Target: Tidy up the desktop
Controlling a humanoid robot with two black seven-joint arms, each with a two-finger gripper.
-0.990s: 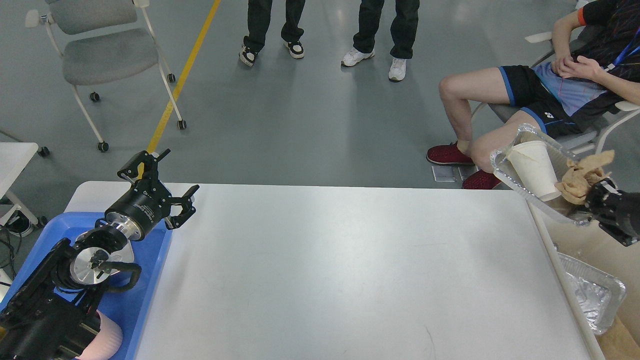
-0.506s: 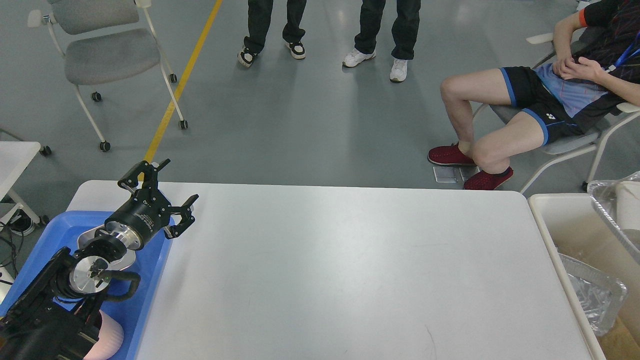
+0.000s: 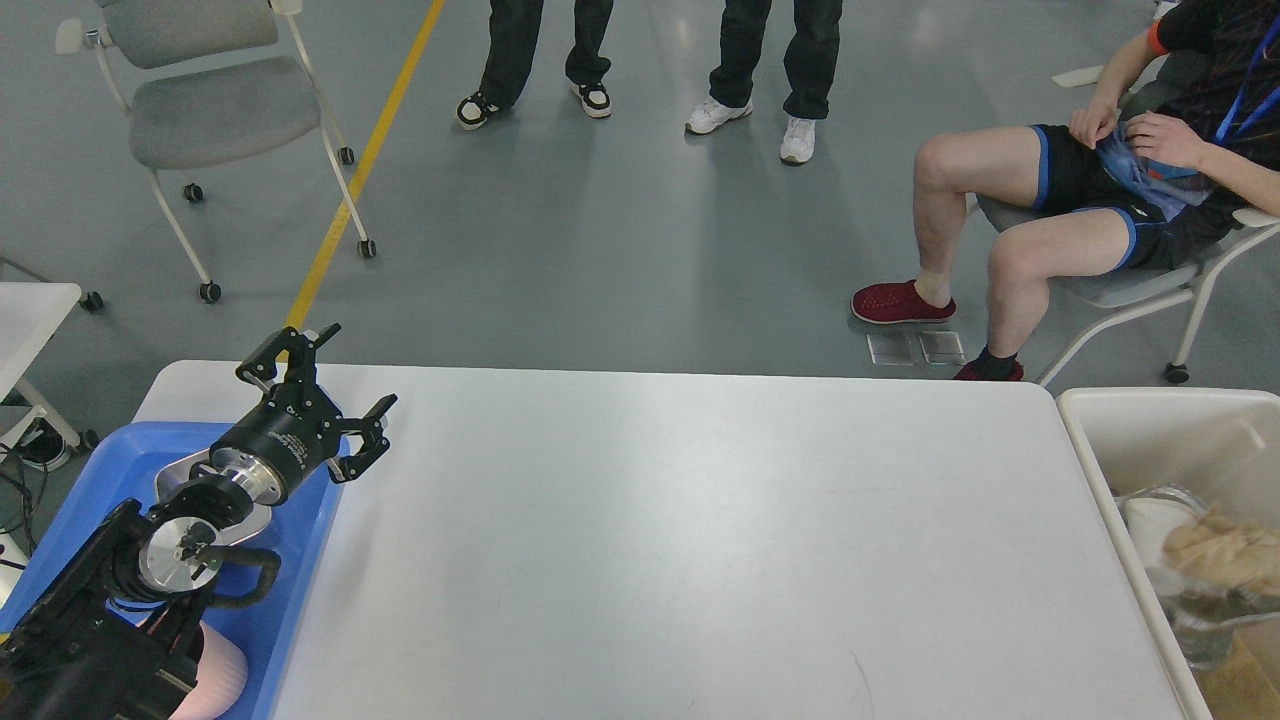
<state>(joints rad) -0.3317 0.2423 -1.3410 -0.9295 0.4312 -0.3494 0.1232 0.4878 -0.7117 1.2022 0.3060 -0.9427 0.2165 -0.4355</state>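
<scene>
Nearest to me, at the near left corner of the surface (image 3: pixel 700 540), my left arm comes in over a blue tray (image 3: pixel 305 560) that lies along the left edge. A pale pink rounded thing (image 3: pixel 222 672) sits in the tray's near end, partly hidden behind the arm, and a grey dish (image 3: pixel 170 482) shows under the wrist; I cannot tell more about either. The left hand (image 3: pixel 330 385) hangs above the tray's far right corner, just over the line where tray meets surface, with its fingers spread wide and nothing between them. My right hand does not show at all.

The surface itself is the wide white top with rounded corners that fills the middle of my view, reaching from the tray to the right edge. Against that right edge stands a cream bin (image 3: pixel 1120 410), and inside it I see a blurred white cup (image 3: pixel 1150 520) and a crumpled brown paper (image 3: pixel 1225 550).

Beyond the far left corner stands a small white side table (image 3: pixel 35 315). Further back on the grey floor are a grey wheeled chair (image 3: pixel 215 110), a yellow floor line (image 3: pixel 350 190), two standing people (image 3: pixel 650 60), and a seated person (image 3: pixel 1090 190) off the far right corner.
</scene>
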